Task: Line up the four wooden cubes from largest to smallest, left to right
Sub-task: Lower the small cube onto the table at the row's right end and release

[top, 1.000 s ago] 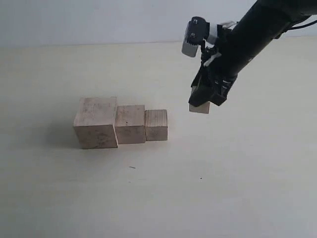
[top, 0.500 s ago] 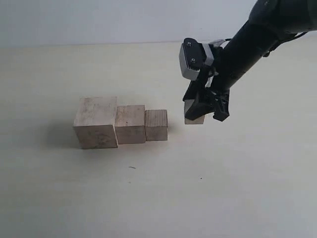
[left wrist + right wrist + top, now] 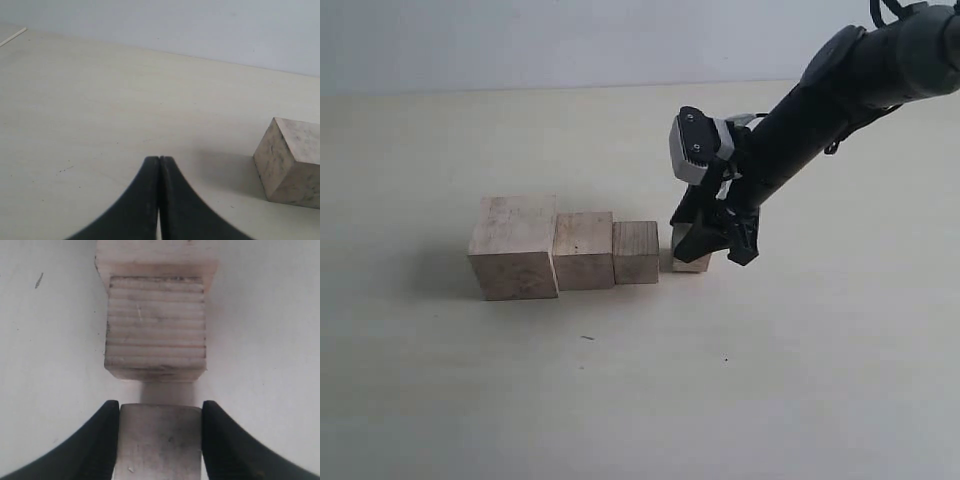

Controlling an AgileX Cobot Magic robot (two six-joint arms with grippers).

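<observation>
While the smallest cube (image 3: 690, 262) was gripped in the right claw (image 3: 707, 243), it was held just right of the third cube (image 3: 636, 252), a narrow gap being seen between them.

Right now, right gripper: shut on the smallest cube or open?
Shut on it: the right gripper has both fingers pressed against the smallest cube, no gap showing.

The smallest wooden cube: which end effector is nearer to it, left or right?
Right. The right end effector holds the smallest cube between its fingers. The left end effector, shut, is outside the exterior view; its wrist camera shows only another cube, set apart from it.
</observation>
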